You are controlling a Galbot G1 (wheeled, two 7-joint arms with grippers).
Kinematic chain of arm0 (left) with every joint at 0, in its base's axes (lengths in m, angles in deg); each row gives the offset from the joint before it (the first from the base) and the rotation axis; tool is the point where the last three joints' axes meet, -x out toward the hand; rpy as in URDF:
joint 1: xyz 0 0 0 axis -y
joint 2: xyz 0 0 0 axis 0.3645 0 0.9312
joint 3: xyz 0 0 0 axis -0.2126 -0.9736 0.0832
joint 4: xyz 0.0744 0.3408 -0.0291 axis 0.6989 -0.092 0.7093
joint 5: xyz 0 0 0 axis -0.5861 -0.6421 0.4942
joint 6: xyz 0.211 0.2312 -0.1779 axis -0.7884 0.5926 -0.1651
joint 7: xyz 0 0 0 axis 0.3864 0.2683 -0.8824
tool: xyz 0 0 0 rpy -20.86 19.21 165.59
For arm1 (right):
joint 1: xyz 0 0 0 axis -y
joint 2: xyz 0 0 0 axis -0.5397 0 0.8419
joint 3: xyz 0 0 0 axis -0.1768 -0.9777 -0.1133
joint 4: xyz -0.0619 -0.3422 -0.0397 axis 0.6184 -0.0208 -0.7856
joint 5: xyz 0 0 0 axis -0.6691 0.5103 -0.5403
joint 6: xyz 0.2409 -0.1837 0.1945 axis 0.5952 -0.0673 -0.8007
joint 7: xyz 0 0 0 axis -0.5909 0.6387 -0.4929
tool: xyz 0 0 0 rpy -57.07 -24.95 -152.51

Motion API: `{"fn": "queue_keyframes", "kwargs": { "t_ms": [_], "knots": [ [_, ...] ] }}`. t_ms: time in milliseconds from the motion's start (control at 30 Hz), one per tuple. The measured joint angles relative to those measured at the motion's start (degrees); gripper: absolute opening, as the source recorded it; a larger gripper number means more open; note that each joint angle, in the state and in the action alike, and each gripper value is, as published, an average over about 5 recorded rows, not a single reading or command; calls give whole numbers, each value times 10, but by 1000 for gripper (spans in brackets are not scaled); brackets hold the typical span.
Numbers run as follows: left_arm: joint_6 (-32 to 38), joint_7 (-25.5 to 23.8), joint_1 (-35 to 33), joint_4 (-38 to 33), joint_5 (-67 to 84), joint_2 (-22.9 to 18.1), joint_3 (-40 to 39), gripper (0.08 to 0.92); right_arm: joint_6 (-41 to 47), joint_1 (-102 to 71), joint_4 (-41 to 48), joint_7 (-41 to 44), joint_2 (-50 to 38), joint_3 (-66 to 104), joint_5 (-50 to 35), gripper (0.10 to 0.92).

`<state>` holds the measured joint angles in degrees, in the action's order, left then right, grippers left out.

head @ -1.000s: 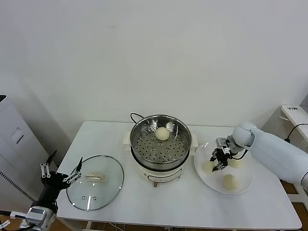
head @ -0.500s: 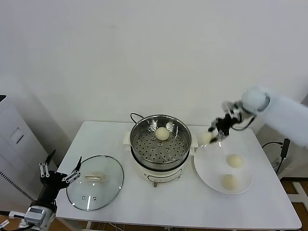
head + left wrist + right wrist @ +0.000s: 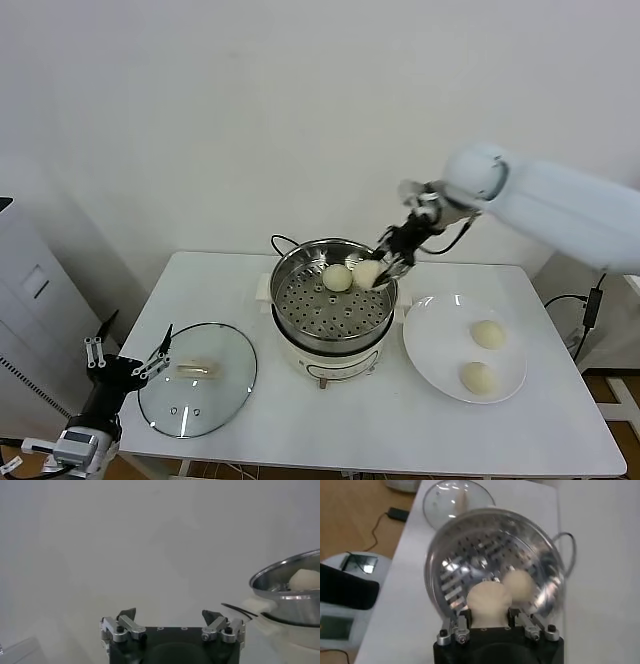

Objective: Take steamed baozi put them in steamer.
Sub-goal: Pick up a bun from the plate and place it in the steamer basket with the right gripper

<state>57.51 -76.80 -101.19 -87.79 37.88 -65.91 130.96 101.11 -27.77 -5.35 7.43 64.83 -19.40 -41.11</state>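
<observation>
While gripped, baozi over steamer

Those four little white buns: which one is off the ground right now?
The bun clamped in the right gripper above the steamer; one lies inside, two rest on the plate.

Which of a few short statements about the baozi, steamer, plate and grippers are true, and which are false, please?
1. The right gripper holds a baozi over the steamer. True.
2. The steamer basket is empty. False: one baozi already lies in it.
3. Two baozi remain on the white plate. True.
4. The glass lid covers the steamer. False: it lies on the table, beside the steamer.
5. The left gripper grips the lid. False: it is open, holding nothing.
</observation>
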Motion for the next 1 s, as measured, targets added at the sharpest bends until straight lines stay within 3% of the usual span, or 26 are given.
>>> {"fn": "queue_keyframes", "kwargs": {
  "t_ms": [667,1000],
  "knots": [
    [-1,0,4,4,0,-2,-5,823,52,-98,85,-122,149,20,4,521],
    [-3,0,5,4,0,3,-6,823,63,-91,85,-125,145,25,13,766]
  ]
}}
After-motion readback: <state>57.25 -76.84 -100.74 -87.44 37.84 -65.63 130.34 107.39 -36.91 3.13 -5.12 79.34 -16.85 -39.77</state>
